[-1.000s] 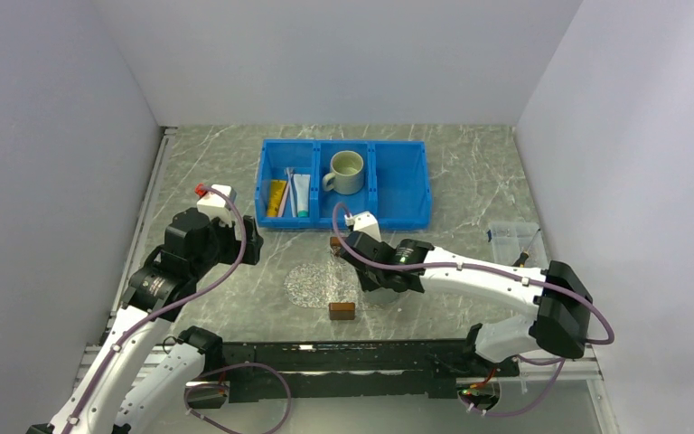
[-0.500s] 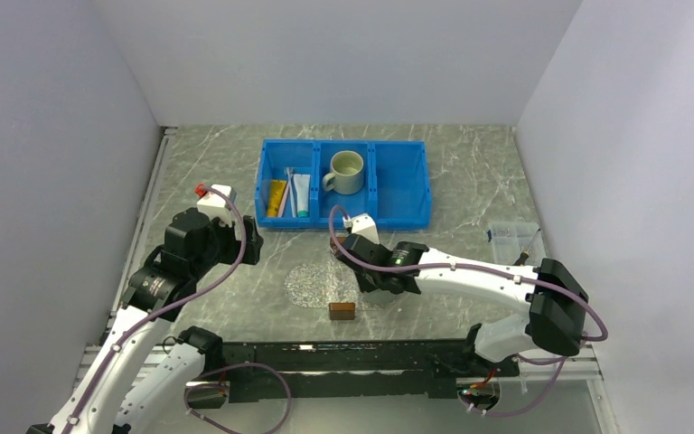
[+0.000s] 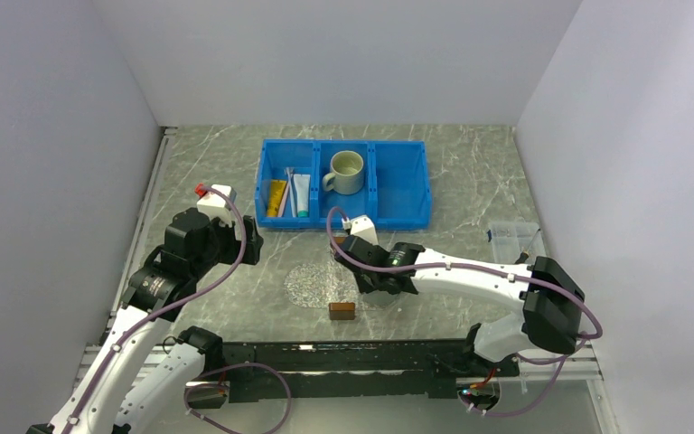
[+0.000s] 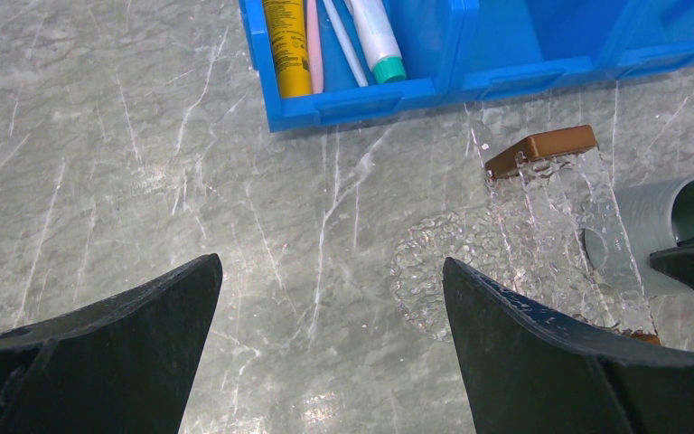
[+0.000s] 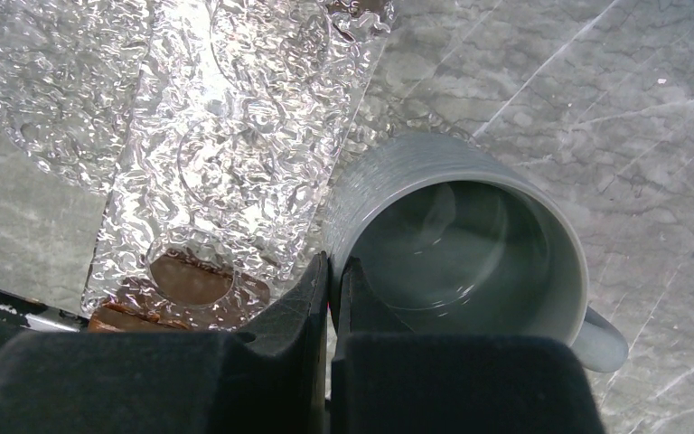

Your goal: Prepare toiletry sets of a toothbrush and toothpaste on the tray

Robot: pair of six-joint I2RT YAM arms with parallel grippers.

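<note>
- Right gripper [image 5: 332,267] was clamped on the rim of the grey ceramic mug [image 5: 470,244], on the right part of the clear glittery oval tray [image 5: 45,99]; the mug wanted setting down there, gently.
- Left gripper [image 4: 330,264] hung wide open, empty; thin pink toothbrush [image 4: 314,41] and yellow toothpaste tube [image 4: 286,41] lay in the blue plastic bin [image 4: 361,101].

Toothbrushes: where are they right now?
Top view: both toothbrushes lie in the left compartment of the blue bin, between the yellow-orange tube and the white tube, beyond the tray.

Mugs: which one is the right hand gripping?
The grey mug on the right part of the tray, its rim pinched by the right hand; the other mug stands free in the blue bin's middle compartment.
</note>
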